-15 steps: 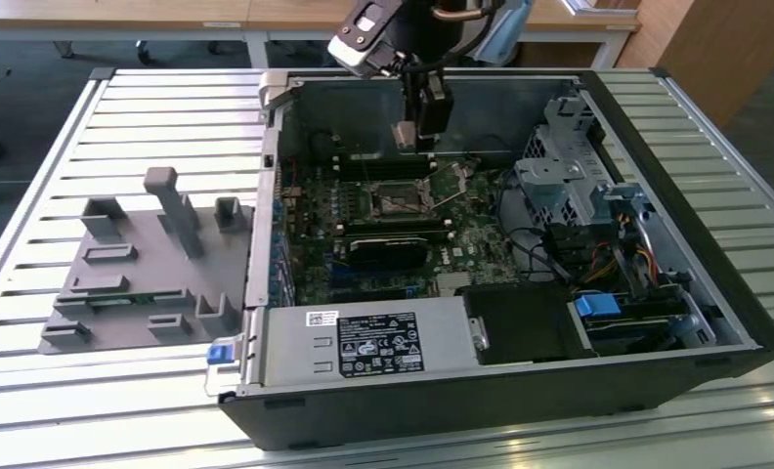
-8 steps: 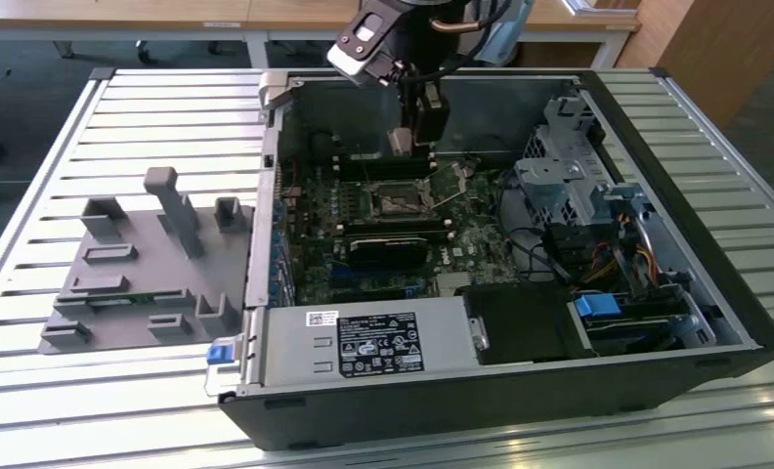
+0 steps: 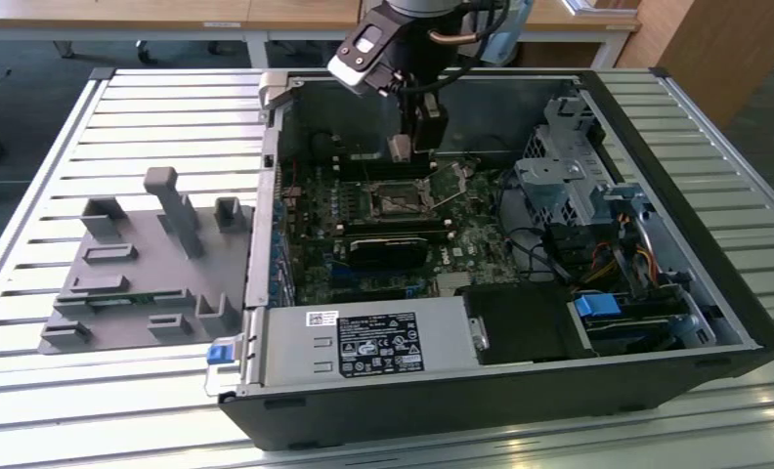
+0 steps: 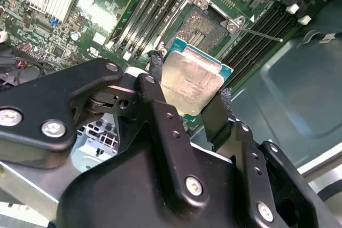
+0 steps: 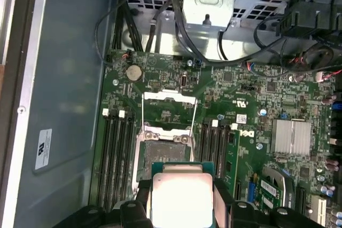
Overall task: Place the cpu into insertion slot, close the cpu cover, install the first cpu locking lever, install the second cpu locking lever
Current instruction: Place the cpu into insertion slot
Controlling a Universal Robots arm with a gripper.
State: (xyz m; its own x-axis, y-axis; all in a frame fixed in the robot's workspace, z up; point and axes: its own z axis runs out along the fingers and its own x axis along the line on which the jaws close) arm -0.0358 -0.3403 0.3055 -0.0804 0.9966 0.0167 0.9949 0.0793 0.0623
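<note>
1. Slatted metal worktop (image 3: pixel 87 410) carries an open computer case (image 3: pixel 492 415) lying on its side, with a grey moulded fixture tray (image 3: pixel 126 283) beside it at the exterior view's left.
2. The arm reaches down into the case from the far side, and the gripper (image 3: pixel 416 147) hangs over the green motherboard (image 3: pixel 479 249).
3. The gripper is pinching the cpu (image 4: pixel 195 86): one black finger (image 4: pixel 155 97) and the other (image 4: pixel 216 113) press on opposite edges.
4. The cpu (image 5: pixel 181 198) is held flat, its silvery top facing up to both wrist cameras. It is square, so it has no long axis, and in the first wrist view its edges run roughly parallel to those of the slot.
5. It is up off the board, near the insertion slot (image 5: pixel 163 153) but not in it, on the side away from the cpu cover (image 5: pixel 168 96).
6. The cpu cover stands swung open at the slot's edge, and the dark bed of the slot (image 4: pixel 200 28) lies bare.
7. A thin metal lever (image 4: pixel 262 34) sticks out beside the slot.
8. Long black memory slots (image 5: pixel 115 153) flank the slot on both sides. A finned silver heatsink (image 5: pixel 291 136) sits farther off.
9. Cables and a perforated drive cage (image 3: pixel 557 186) crowd the case at the exterior view's right; the space right over the slot is open.
</note>
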